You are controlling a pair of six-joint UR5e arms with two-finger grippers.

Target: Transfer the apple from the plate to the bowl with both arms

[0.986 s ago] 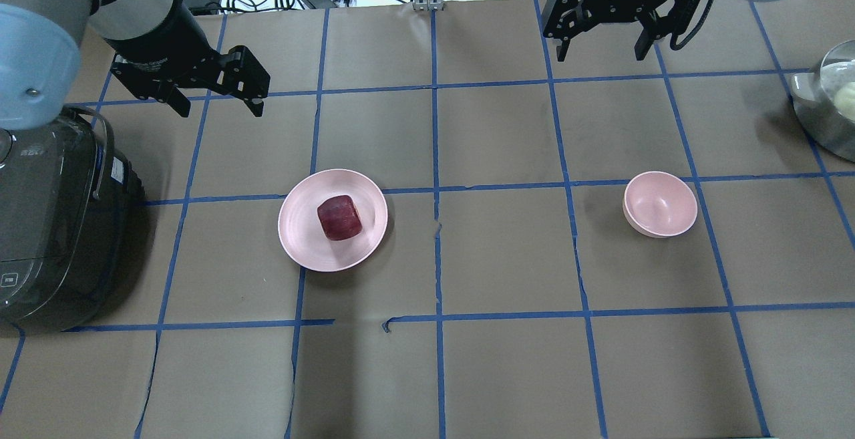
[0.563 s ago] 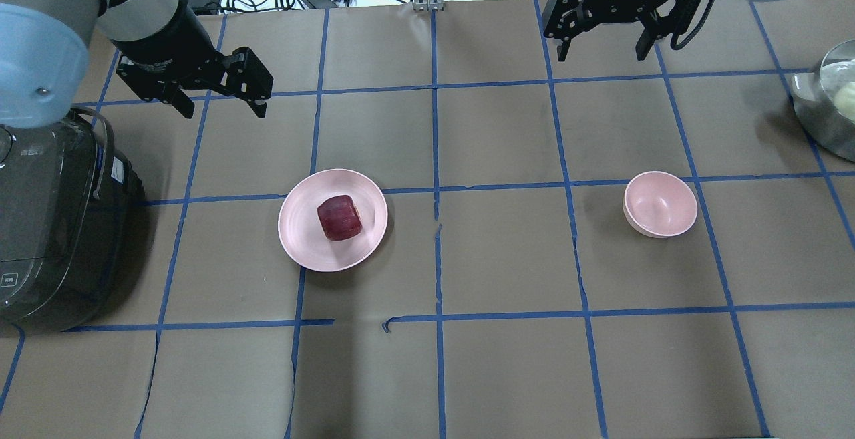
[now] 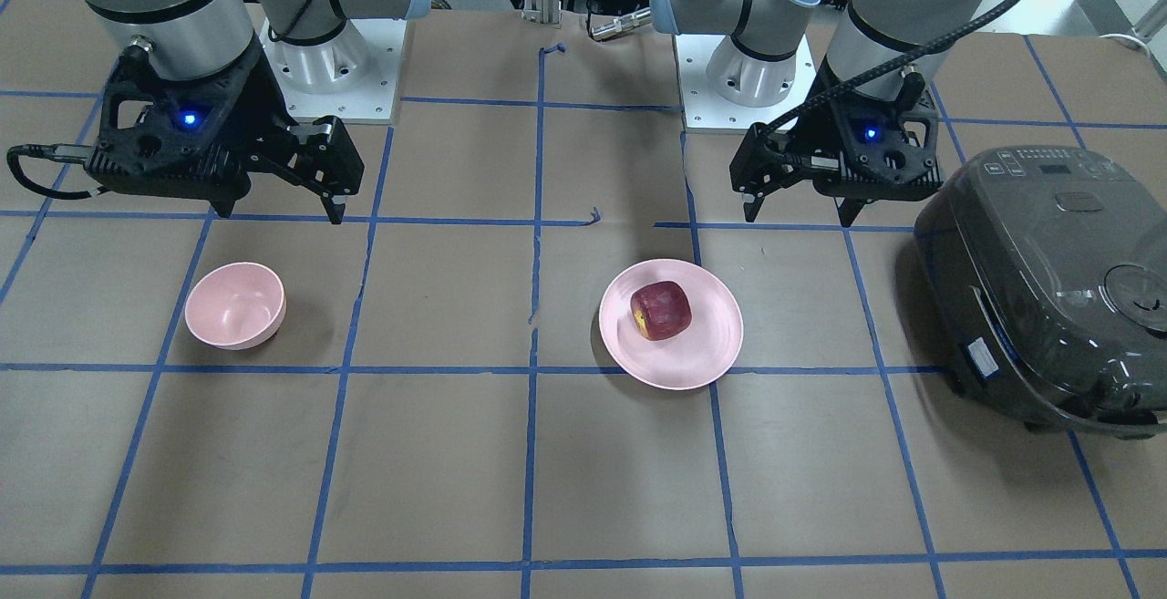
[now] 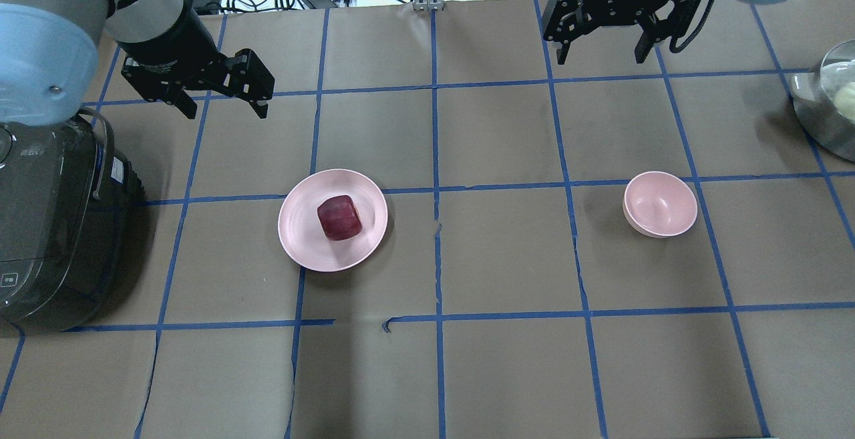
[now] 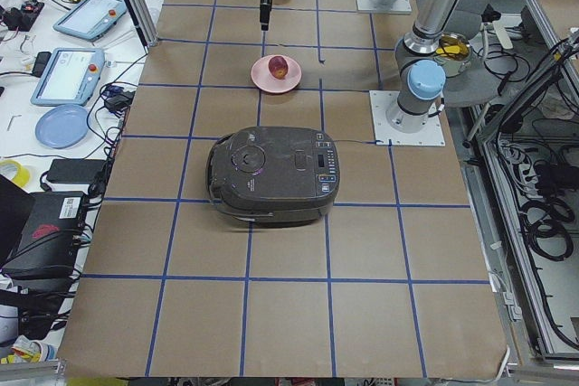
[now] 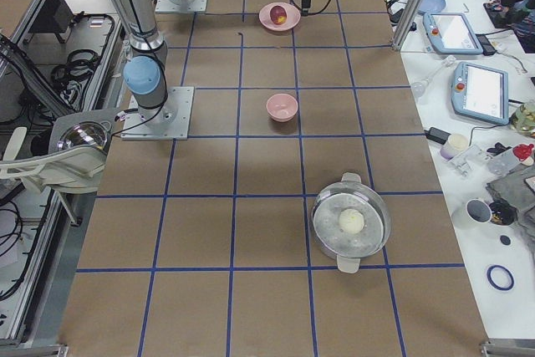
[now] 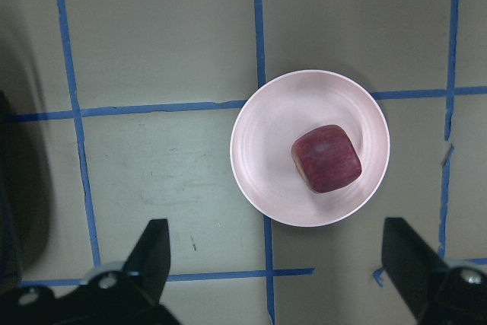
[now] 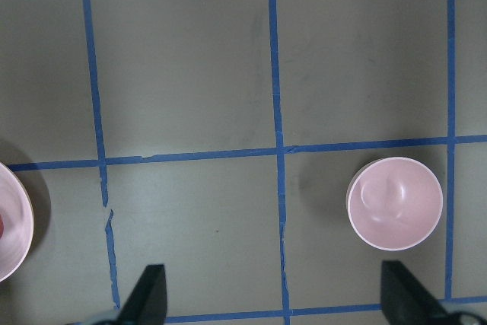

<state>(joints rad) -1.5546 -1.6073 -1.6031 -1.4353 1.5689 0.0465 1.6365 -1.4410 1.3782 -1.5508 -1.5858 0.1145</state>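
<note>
The dark red apple [image 4: 340,218] sits on the flat pink plate [image 4: 300,232] left of the table's middle; both show in the left wrist view, apple [image 7: 326,158] and plate [image 7: 266,150]. The small pink bowl [image 4: 660,203] stands empty to the right and shows in the right wrist view [image 8: 395,203]. My left gripper [image 4: 224,110] is open and empty, high above the table, behind and left of the plate. My right gripper [image 4: 599,58] is open and empty, high at the far edge behind the bowl.
A dark rice cooker [image 4: 47,225] stands at the left edge, close to the left arm. A steel pot [image 4: 825,108] with a pale round thing in it sits at the right edge. Blue tape lines grid the brown table.
My left gripper has hardly moved, still open. The right gripper, apple, plate and bowl have not moved.
</note>
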